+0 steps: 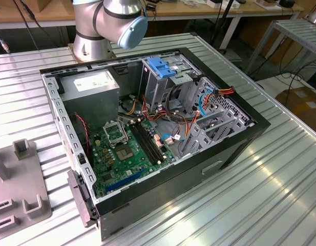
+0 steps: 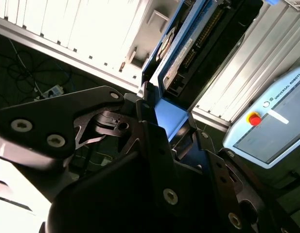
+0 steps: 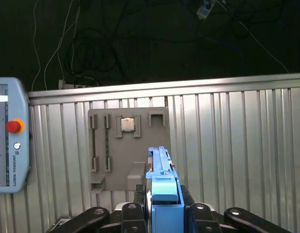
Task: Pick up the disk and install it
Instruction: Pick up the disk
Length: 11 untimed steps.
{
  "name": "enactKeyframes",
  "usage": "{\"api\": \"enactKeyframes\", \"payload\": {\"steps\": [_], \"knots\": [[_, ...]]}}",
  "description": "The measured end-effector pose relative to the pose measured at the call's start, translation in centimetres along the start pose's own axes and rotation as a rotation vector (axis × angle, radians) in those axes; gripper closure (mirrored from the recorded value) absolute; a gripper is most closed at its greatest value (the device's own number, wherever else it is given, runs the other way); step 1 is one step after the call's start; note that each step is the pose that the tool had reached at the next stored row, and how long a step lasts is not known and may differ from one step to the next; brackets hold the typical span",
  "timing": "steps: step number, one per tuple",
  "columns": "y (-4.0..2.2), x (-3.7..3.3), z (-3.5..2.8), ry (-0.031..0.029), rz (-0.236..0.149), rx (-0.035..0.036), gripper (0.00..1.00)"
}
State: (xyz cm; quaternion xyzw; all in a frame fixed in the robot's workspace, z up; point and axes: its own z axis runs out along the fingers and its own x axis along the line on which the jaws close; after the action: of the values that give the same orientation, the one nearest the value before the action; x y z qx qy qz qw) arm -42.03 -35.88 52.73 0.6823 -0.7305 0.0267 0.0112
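- Disk (image 3: pixel 161 165) stands edge-on between the black fingers (image 3: pixel 140 194). They press on its two flat sides, closed narrowly around it. In the second wrist view the fingers (image 2: pixel 149 124) clamp the near end of the disk (image 2: pixel 198 39), and the rest of it reaches out beyond them.
- A light-blue plastic rail runs along its edge and ends in a blue tab at the fingers. The second wrist view shows its dark body with a row of connector pins.
- It is held over the grey fixture plate (image 3: pixel 128 160), which lies on the ribbed metal desk (image 3: pixel 237 145) with a small square chip (image 3: pixel 128 124) seated in it. Whether the disk touches the plate cannot be told.
- A teach pendant (image 3: pixel 8 141) with a red button lies at the desk's edge.
- In the exterior view the arm (image 1: pixel 109 20) rises from its base behind the open computer case (image 1: pixel 198 169), with a blue-capped joint above the case's rim.
- The fixture plate (image 1: pixel 19 189) lies at the exterior view's left, apart from the case.
- Inside the case are a metal cage (image 1: pixel 160 69) with a blue top, a grey power-supply box (image 1: pixel 91 87) and a green motherboard (image 1: pixel 124 148).
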Motion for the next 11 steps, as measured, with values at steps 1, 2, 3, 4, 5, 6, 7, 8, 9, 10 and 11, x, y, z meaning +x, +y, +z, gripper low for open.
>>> {"api": "enactKeyframes", "payload": {"steps": [1,2,3,4,5,6,7,8,9,10,11], "knots": [[-0.08,-0.01,0.0,0.0,0.0,0.0,0.63],[-0.2,-0.01,0.01,0.0,0.0,0.0,0.63],[-0.27,-0.02,0.01,-0.0001,0.0,0.0001,0.63],[-0.37,-0.03,0.01,-0.0001,0.0,0.0001,0.63],[-0.46,-0.03,0.01,0.0,0.0,0.0,0.63],[-0.57,-0.04,0.02,-0.0001,0.0,0.0001,0.63],[-0.73,-0.05,0.02,0.0,0.0,0.0001,0.63],[-0.91,-0.06,0.02,0.0,0.0,0.0001,0.63],[-1.04,-0.07,0.03,-0.0001,0.0,0.0001,0.63],[-1.28,-0.09,0.03,-0.0001,0.0,0.0001,0.63],[-1.43,-0.1,0.03,0.0,0.0,0.0,0.63]]}}
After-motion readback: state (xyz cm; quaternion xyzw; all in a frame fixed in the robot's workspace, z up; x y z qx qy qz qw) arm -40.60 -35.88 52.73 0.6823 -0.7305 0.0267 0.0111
